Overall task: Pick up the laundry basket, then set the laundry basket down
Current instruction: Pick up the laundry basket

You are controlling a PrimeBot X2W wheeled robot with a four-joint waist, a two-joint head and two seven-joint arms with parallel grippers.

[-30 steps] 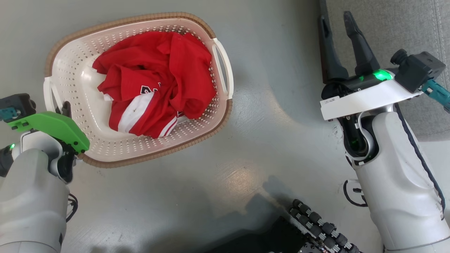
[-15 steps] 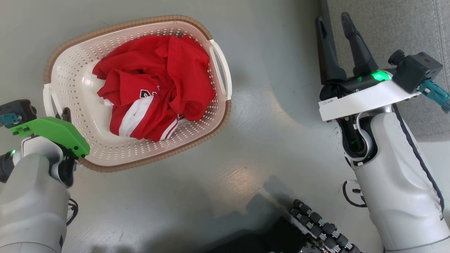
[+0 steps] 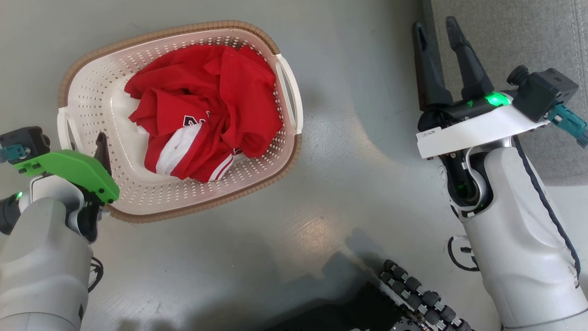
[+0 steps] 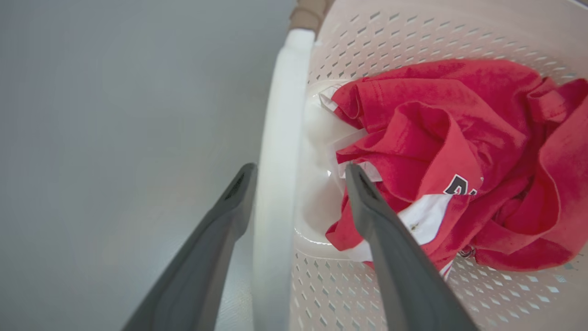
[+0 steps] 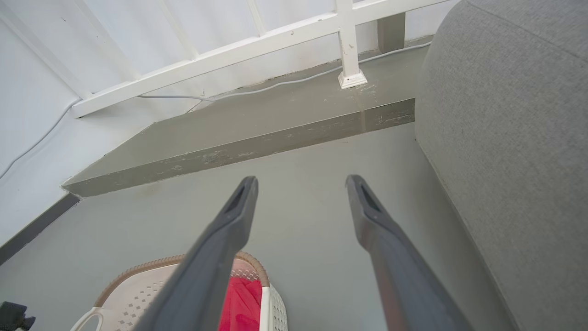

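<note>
The laundry basket (image 3: pixel 92 92) stands on the grey floor at the upper left of the head view, cream with perforated walls and a brown rim, and holds a crumpled red and white shirt (image 3: pixel 206 105). My left gripper (image 3: pixel 89 147) is open at the basket's left end. In the left wrist view, the left gripper (image 4: pixel 298 172) has one finger on each side of the white loop handle (image 4: pixel 280 138): the outer finger lies close against it, the inner one stands apart over the shirt (image 4: pixel 436 138). My right gripper (image 3: pixel 434 25) is open and holds nothing, well to the right of the basket (image 5: pixel 138 289).
A grey sofa (image 3: pixel 505 37) stands right behind the right gripper (image 5: pixel 301 181). A raised step (image 5: pixel 252 133) with a white railing (image 5: pixel 275 41) lies beyond it. My base, with black rollers (image 3: pixel 413 299), sits at the bottom. Bare floor lies between basket and sofa.
The basket shifted and turned a little a second ago and now sits still. The left gripper's inner finger now shows further inside the basket wall, with the fingers spread wider. The right arm barely moved.
</note>
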